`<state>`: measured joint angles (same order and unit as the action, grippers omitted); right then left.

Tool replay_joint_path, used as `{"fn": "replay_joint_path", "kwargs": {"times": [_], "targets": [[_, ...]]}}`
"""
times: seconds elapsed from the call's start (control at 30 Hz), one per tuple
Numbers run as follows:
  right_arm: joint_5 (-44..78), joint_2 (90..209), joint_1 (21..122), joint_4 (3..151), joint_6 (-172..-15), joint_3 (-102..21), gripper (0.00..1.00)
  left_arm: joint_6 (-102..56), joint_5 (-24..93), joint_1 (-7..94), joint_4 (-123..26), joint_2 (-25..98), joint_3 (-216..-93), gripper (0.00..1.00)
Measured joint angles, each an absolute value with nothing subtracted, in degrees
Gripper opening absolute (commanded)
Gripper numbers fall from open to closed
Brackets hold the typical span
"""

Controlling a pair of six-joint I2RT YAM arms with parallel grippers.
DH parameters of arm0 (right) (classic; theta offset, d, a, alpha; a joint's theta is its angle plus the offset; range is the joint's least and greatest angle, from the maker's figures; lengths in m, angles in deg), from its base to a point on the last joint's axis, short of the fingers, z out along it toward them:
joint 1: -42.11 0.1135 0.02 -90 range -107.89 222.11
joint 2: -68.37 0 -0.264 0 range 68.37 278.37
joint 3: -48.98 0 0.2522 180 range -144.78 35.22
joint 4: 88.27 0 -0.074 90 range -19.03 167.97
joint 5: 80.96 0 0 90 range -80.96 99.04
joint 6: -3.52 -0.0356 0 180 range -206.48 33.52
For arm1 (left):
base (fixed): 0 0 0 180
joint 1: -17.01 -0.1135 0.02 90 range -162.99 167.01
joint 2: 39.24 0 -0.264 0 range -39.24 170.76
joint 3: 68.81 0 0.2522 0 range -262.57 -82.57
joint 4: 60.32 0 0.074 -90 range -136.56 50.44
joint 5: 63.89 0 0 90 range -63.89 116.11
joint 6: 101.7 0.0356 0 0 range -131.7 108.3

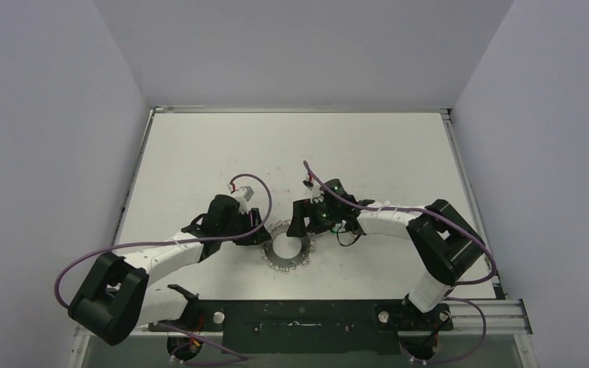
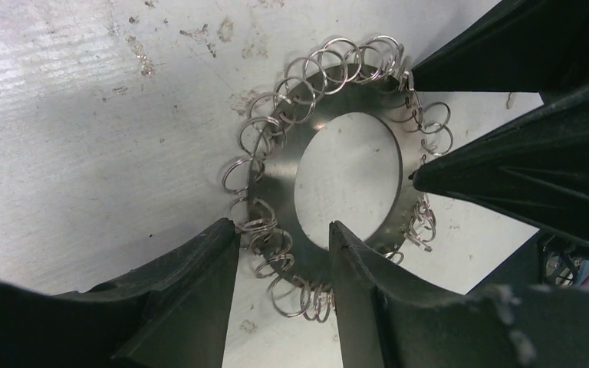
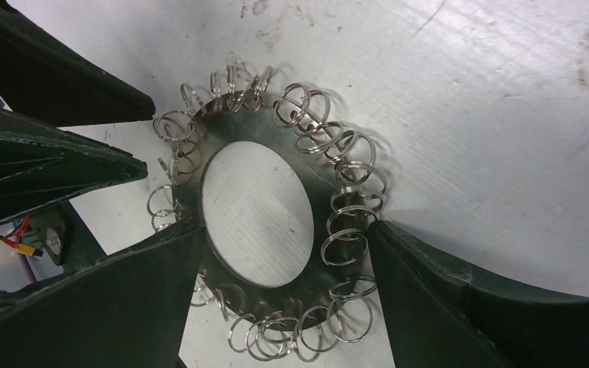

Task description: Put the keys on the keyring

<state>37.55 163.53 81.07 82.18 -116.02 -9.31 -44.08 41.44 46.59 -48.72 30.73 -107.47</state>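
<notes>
So here's where we're at. The large silvery metal keyring (image 1: 274,259) with its fringe of small wire loops lies flat on the scuffed white surface (image 1: 368,153). It sits toward the near edge, roughly midway between left and right. Both arms are reaching in and meet right over it.

The left hand (image 1: 259,234) comes in from the ring's left side. In its own wrist view the left hand (image 2: 282,224) straddles the flat band of the keyring (image 2: 276,169). One black finger (image 2: 360,291) has its tip above the centre hole near the inner edge, and the other finger (image 2: 192,299) hovers over the wire loops on the outer edge. To us that reads as part open above the band, so it isn't grasping the keyring.

The right hand (image 1: 301,222) sits at the ring's far side, a bit to the right. In its wrist view the right hand (image 3: 287,228) is spread wide. One finger (image 3: 146,291) is at the left rim of the hole and the other finger (image 3: 460,299) is out past the loops on the right. A stretch of the keyring (image 3: 257,124) lies between them, but it isn't pinched, so we'd call that hand released.

Purple cables (image 1: 123,247) loop along both arms.
</notes>
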Motion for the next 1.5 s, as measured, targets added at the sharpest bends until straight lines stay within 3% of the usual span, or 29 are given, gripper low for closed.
{"fn": "replay_joint_path", "kwargs": {"times": [0.27, 0.67, 0.87, 1.13, 1.5], "targets": [[37.57, 165.12, 82.71, 82.09, -116.2, -10.58, 0.7, -44.06, 41.15, 46.57, -47.12, 32.98, -107.73, 0.41], [35.32, 162.09, 82.71, 75.58, -113.97, -10.62, 0.77, -41.94, 41.0, 46.57, -46.64, 35.96, -109.92, 0.39], [33.26, 156.8, 83.02, 71.82, -112.79, -8.72, 0.76, -40.78, 40.52, 46.59, -46.14, 35.43, -109.96, 0.39], [30.86, 153.8, 89.4, 65.96, -111.78, -7.89, 0.6, -40.95, 39.76, 47.1, -46.33, 26.73, -107.54, 0.39], [21.79, 146.5, 96.7, 60.06, -115.65, -4.98, 0.56, -40.95, 39.6, 51.34, -51.49, 14.34, -99.91, 0.38]]}}
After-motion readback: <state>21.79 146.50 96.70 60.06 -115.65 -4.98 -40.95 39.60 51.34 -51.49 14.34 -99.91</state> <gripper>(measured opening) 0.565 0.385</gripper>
